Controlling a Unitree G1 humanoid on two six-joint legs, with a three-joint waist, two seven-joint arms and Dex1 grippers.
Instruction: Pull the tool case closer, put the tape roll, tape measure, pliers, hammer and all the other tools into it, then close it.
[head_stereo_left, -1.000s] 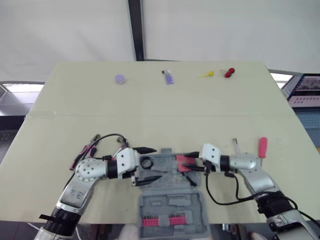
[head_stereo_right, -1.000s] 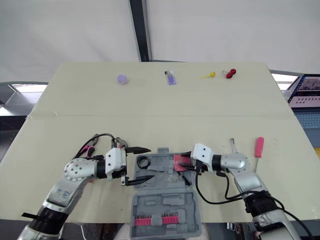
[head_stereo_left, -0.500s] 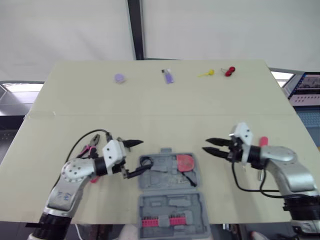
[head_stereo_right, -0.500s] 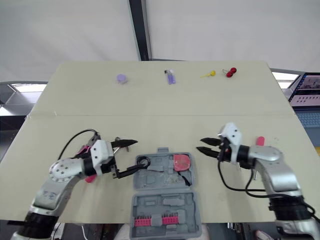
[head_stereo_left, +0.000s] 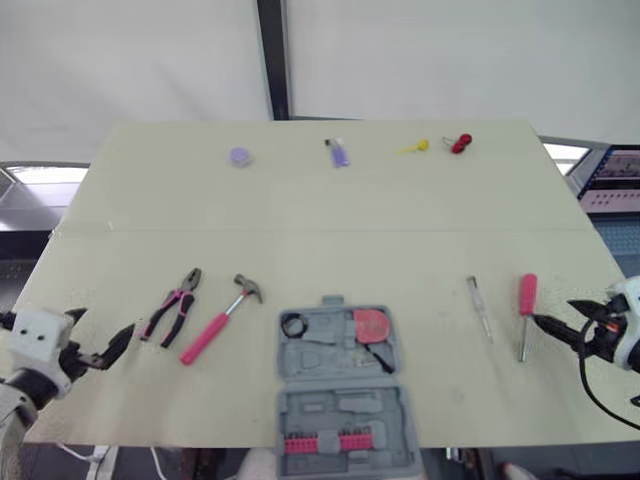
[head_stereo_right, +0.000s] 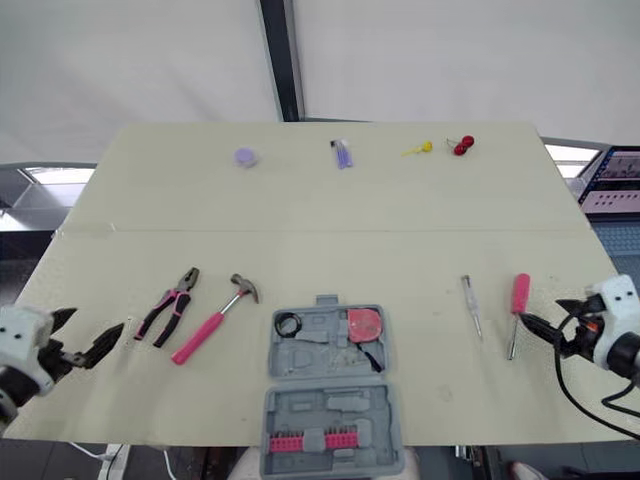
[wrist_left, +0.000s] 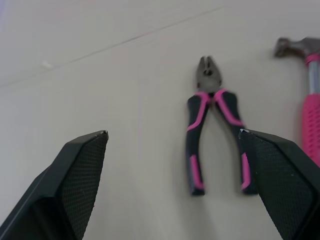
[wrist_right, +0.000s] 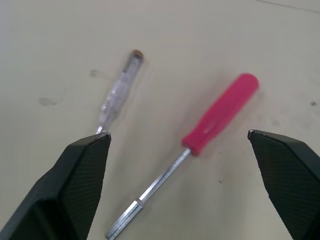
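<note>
Both arms are drawing back from the tool case (head_stereo_left: 337, 385) toward the outer edges of the tabletop (head_stereo_left: 330, 230); a second ago they were reaching over its open tray. The left pincer (head_stereo_left: 98, 335) is hanging wide open and empty, and the right pincer (head_stereo_left: 558, 316) is doing the same. The tape roll (head_stereo_left: 293, 325) and the tape measure (head_stereo_left: 371, 326) are lying inside the case, between the two pincers and well apart from each, so those two items are looking finished.

The pliers (wrist_left: 216, 145) are lying just ahead of the left pincer, framed between its fingers. The hammer (head_stereo_left: 220, 318) is resting beyond them on the case side. The pink screwdriver (wrist_right: 220, 117) is lying straight ahead of the right pincer, with the clear-handled tester (wrist_right: 119, 87) beside it. The case is sitting open, lid flat. By the look of it, each arm is lining up for its next pick.
</note>
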